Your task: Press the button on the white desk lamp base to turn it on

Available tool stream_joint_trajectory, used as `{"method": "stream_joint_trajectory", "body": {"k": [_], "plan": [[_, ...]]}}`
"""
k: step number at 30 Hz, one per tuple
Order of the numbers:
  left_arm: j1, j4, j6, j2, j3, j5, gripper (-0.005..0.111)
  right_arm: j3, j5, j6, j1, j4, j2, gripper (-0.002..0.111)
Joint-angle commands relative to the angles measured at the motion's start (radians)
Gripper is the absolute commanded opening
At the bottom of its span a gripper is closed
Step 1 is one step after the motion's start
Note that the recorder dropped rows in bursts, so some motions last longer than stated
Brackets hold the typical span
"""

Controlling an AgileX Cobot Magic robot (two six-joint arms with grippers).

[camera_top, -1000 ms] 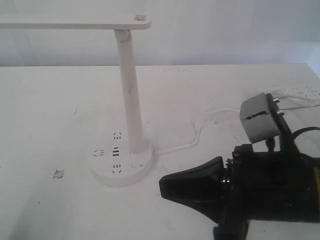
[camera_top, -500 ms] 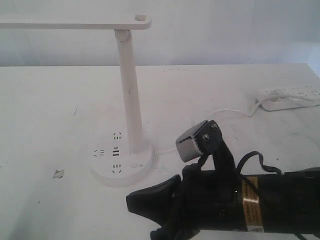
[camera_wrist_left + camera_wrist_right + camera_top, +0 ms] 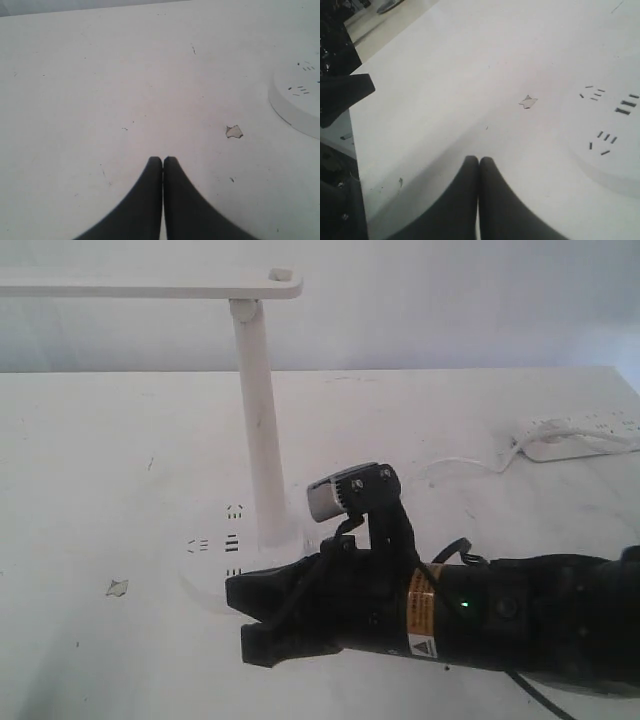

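while the lamp head [image 3: 150, 285] shows no glow that i can make out, the press looks not yet done, so the whole of the task is likely still ahead. the white desk lamp base [image 3: 205, 562] sits on the counter [image 3: 90, 460] at the foot of its tall stem [image 3: 262, 440], with the dark socket slots [image 3: 625, 106] showing on its top. the button itself i cannot find in any view; in the exterior view the right pincer [image 3: 240, 618] reaches across in front of the near side of the base and may be covering it. that pincer's two black fingers [image 3: 492, 200] are pressed together with nothing between them, and in its own wrist view the tips sit over bare counter just beside the base rim, not on the disc. the left pincer [image 3: 162, 161] is likewise closed on nothing and sits apart from the base, with a small scrap [image 3: 233, 131] lying on the counter between them. what remains, as i judge it, is to bring the closed right tips over the button, push down, and see the lamp light. the power strip [image 3: 580, 435] lies well apart, at the far right.
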Motion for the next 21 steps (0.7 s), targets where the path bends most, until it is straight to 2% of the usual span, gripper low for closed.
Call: {"method": "stream_joint_trajectory", "body": {"k": [1,5,13,21], "plan": [[-0.005,-0.001,0.000,-0.004,0.003,-0.002,0.000,-0.040,-0.007,-0.029,0.001,0.015,0.070,0.000],[-0.005,-0.001,0.000,-0.004,0.003,-0.002,0.000,-0.067,-0.002,-0.100,0.001,0.052,0.126,0.000],[-0.005,-0.001,0.000,-0.004,0.003,-0.002,0.000,-0.080,0.010,-0.278,0.001,0.282,0.191,0.000],[-0.005,-0.001,0.000,-0.004,0.003,-0.002,0.000,-0.090,0.043,-0.280,0.001,0.418,0.241,0.000]]}}
